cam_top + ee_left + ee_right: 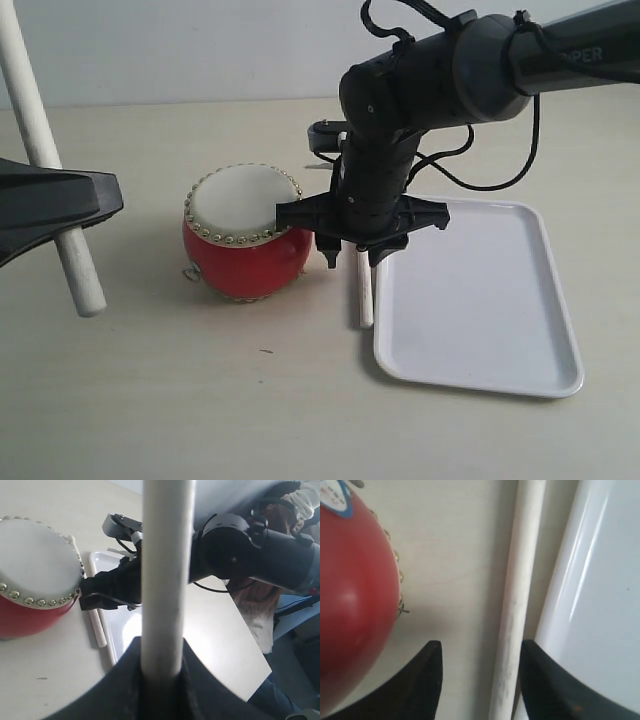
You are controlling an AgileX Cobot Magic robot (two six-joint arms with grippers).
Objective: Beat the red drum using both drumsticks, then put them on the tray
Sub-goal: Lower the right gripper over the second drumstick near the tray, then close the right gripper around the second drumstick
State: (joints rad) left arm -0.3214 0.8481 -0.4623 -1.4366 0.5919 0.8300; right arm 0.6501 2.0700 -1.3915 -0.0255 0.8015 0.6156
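The red drum point(245, 235) with its cream skin stands on the table left of the white tray point(480, 300). My left gripper point(70, 205) is shut on one drumstick point(45, 150), held steeply upright to the left of the drum; the left wrist view shows that drumstick point(167, 570) clamped in the left gripper point(162, 665). The other drumstick point(365, 295) lies flat on the table between drum and tray. My right gripper point(352, 255) hangs open over it. In the right wrist view this drumstick point(517, 595) lies between the jaws of the right gripper point(480, 650), close to the tray-side finger.
The red drum point(350, 590) bulges close beside one right finger, and the tray point(600, 605) rim runs along the other. The right arm's black body point(240, 555) and its cables lean over the tray. The table is pale beige, with a wall behind it.
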